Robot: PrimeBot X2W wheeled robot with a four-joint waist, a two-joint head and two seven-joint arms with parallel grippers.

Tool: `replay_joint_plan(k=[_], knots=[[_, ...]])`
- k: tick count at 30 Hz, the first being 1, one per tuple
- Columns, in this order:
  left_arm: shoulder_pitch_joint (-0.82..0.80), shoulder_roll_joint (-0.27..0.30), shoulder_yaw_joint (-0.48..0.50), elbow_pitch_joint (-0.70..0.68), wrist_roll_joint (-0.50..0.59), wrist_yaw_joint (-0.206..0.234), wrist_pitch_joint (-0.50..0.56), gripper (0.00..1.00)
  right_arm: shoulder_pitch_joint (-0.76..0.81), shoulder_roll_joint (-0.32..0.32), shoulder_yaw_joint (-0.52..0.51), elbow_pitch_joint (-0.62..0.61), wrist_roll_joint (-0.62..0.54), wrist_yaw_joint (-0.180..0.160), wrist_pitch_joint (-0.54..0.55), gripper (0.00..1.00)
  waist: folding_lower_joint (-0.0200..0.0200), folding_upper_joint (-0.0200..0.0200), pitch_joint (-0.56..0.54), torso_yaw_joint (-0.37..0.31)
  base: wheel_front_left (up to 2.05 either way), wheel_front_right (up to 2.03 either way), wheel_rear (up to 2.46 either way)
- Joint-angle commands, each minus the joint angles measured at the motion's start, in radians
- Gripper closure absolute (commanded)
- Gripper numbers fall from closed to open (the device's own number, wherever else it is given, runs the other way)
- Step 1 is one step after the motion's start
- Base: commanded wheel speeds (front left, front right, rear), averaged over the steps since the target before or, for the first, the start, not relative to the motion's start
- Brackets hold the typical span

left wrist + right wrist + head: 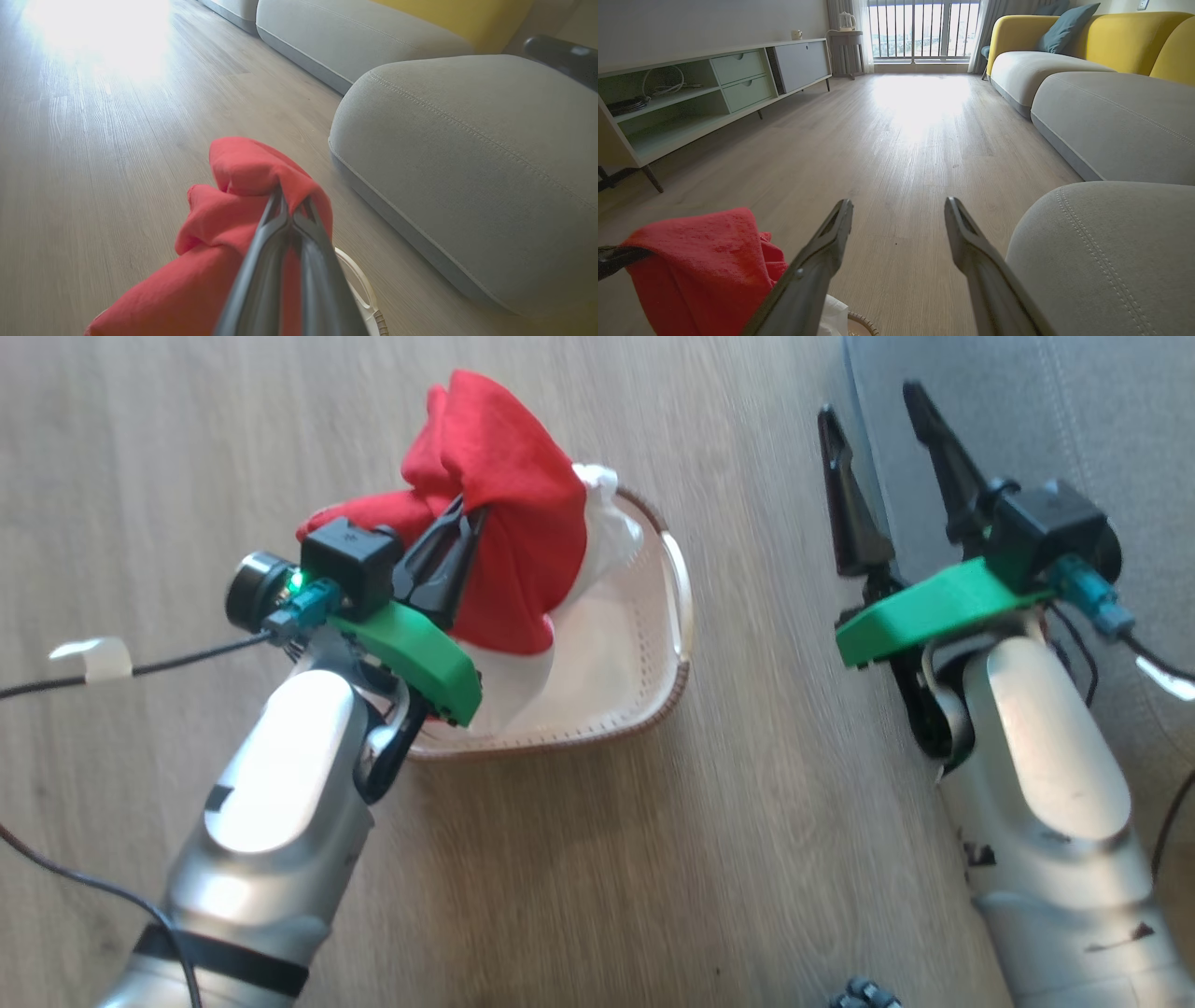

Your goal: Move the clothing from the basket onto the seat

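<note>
Left fingers (439,558) clamp the red clothing (523,504) just above the basket (679,616), white hem (523,683) hanging inside it, right fingers (848,513) gaping empty to its right: a snag could tip the basket.

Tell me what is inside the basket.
The basket shows bare perforated floor on the right and white lining trailing from the clothing pinched in the left gripper. Cloth and arm cover the rest.
</note>
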Motion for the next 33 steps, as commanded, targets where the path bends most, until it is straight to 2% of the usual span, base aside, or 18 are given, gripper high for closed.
replay_joint_plan(k=[1, 18, 33], knots=[[0.01, 0.001, 0.039, -0.051, 0.008, -0.001, -0.012, 1.0, 0.033, 0.007, 0.007, -0.019, -0.008, 0.0, -0.006, 0.0, 0.0001, -0.0001, -0.078, 0.047, 0.0, 0.0, 0.0], [0.098, -0.063, 0.084, -0.178, 0.018, -0.001, -0.012, 1.0, 0.173, 0.007, 0.018, 0.047, -0.009, 0.0, -0.006, 0.0, 0.0001, -0.0001, -0.305, 0.147, 0.0, 0.0, 0.0], [0.11, -0.076, 0.135, -0.279, 0.028, -0.001, -0.012, 1.0, 0.249, 0.007, 0.018, 0.058, 0.007, 0.0, -0.006, 0.0, 0.0001, -0.0001, -0.383, 0.157, 0.0, 0.0, 0.0]])
